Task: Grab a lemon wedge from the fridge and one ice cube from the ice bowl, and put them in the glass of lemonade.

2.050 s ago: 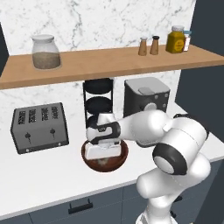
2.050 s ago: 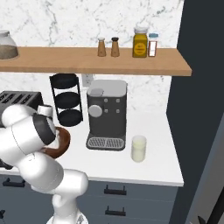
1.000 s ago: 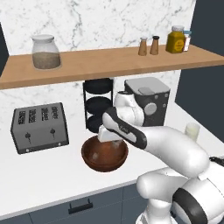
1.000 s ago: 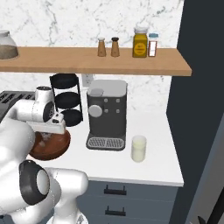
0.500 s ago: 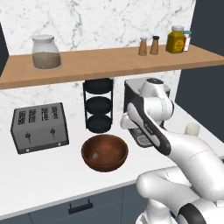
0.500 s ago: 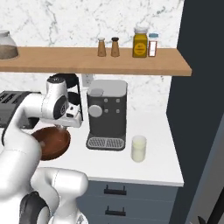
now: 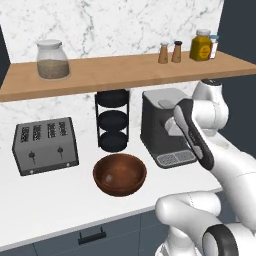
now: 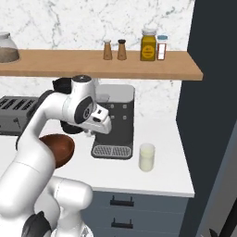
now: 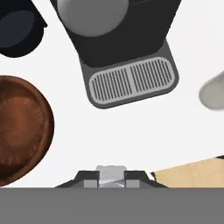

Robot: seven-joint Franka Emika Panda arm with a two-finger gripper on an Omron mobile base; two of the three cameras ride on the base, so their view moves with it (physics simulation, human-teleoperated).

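A tiny pale ice cube (image 9: 111,175) sits pinched between the two dark fingertips of the gripper (image 9: 111,178) at the bottom of the hand view; the jaws are clenched on it. It is a squat whitish block with no clear long axis. The gripper hangs above bare white counter (image 9: 144,131), in front of the coffee machine's (image 9: 114,35) ribbed grey drip tray (image 9: 133,82).

The ice bowl (image 7: 120,173), wide, round and dark brown, rests on the counter to the left of the coffee machine, its mouth facing up. In the hand view it lies off to the left of the gripper, well apart from it.

The glass of lemonade (image 8: 146,157) stands upright on the counter just right of the drip tray, near the dark fridge (image 8: 213,115) wall. In the hand view its pale rim shows at the right edge. The open counter between gripper and glass holds nothing.

Behind the bowl stands a black three-tier round rack (image 7: 112,120), and further left a grey toaster (image 7: 45,145). A wooden shelf (image 7: 125,67) above carries a lidded jar of brown grains (image 7: 52,59), two shakers (image 7: 170,52), an amber jar (image 7: 201,45) and a small pale bottle (image 8: 161,47).
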